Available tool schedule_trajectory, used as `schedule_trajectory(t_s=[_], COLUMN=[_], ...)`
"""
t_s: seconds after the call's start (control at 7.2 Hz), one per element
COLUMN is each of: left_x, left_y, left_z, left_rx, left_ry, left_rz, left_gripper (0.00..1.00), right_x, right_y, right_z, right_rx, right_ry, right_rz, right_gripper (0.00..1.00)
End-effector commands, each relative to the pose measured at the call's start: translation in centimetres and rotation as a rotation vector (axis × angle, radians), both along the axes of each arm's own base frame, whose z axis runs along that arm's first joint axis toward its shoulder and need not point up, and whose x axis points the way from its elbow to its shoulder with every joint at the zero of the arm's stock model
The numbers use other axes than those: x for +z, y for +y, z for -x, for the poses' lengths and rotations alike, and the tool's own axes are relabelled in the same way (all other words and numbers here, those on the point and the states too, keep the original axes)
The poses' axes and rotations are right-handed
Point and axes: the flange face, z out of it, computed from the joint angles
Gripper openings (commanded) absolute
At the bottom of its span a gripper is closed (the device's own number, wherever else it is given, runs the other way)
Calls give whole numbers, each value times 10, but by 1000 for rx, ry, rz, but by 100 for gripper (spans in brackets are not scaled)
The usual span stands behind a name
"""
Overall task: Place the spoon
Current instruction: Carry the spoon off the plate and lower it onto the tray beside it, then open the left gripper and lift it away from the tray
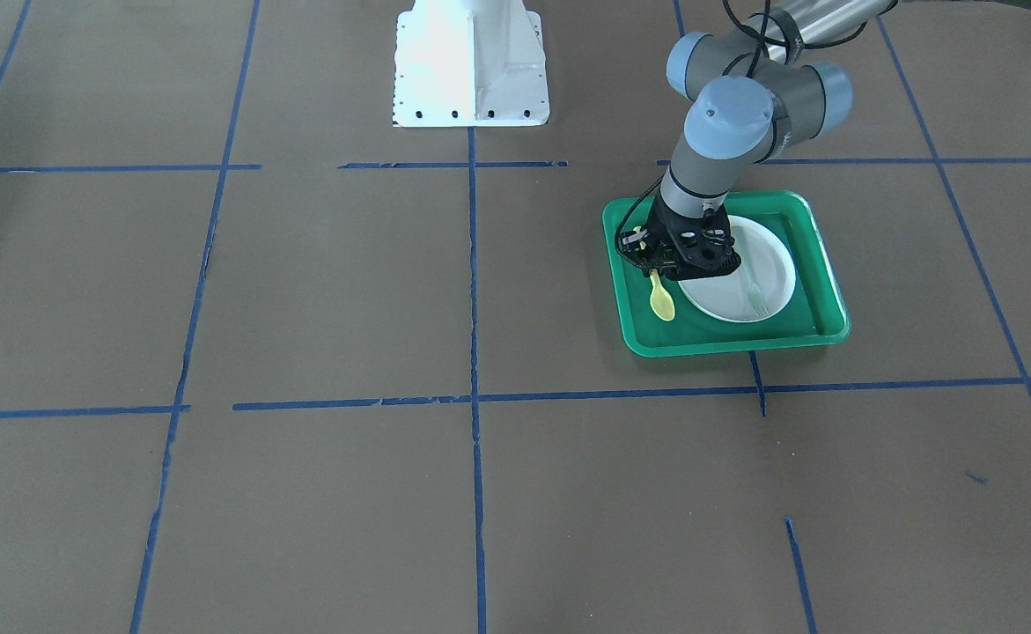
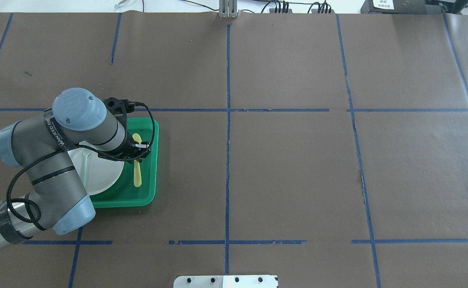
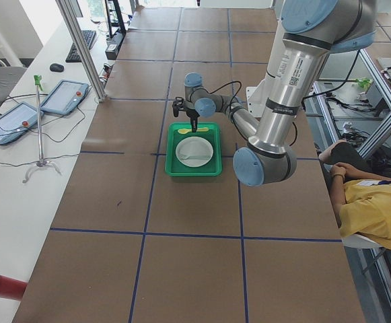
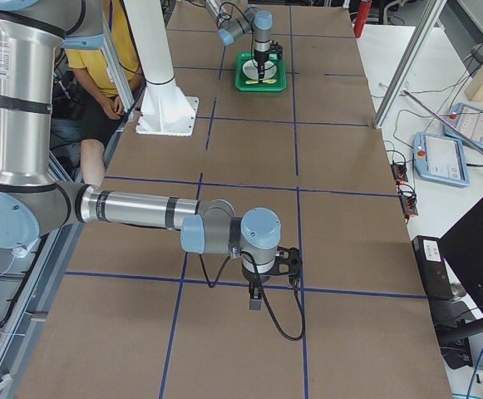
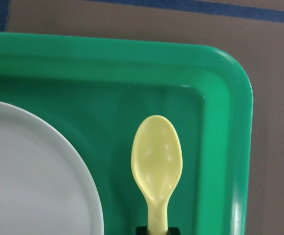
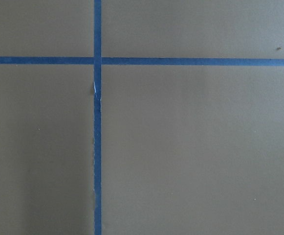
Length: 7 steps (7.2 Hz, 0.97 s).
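The yellow spoon (image 1: 663,302) is low over the floor of the green tray (image 1: 823,335), between the white plate (image 1: 766,264) and the tray's side wall. My left gripper (image 1: 656,269) points straight down and is shut on the spoon's handle close to the bowl. In the left wrist view the spoon's bowl (image 5: 156,156) faces up, with the dark fingertips tight against the handle at the bottom edge. In the overhead view the handle (image 2: 137,176) sticks out behind the left gripper (image 2: 140,154). My right gripper (image 4: 256,301) hangs over bare table far from the tray; I cannot tell if it is open or shut.
A pale fork (image 1: 753,295) lies on the plate. The tray's raised rim (image 5: 220,98) runs close beside the spoon. The white robot base (image 1: 471,62) stands at the table's edge. Brown paper with blue tape lines (image 6: 98,147) covers the table.
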Motion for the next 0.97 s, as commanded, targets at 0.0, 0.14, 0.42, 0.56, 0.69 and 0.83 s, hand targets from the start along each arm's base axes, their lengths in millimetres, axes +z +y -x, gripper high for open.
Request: schedule_trajectory(t_s=[0.0, 0.14, 0.42, 0.56, 0.69, 0.83], left_x=[-1, -11, -19, -14, -2, 20], left_y=[0, -3, -31, -44, -74, -94], left_z=[4, 15, 80, 125, 194, 255], left_rx=[-2, -11, 8, 45, 107, 158], left_ry=[2, 20, 9, -22, -56, -117], left_rz=[-1, -13, -131, -149, -213, -257], left_gripper=[100, 100, 100, 100, 100, 100], right_x=[0, 0, 0, 0, 0, 0], right_y=[0, 0, 0, 0, 0, 0], right_z=[0, 0, 0, 0, 0, 0], right_rx=[0, 0, 0, 0, 0, -1], right_ry=[0, 0, 0, 0, 0, 0], right_rz=[0, 0, -2, 0, 0, -1], right_gripper=[100, 100, 100, 100, 100, 100])
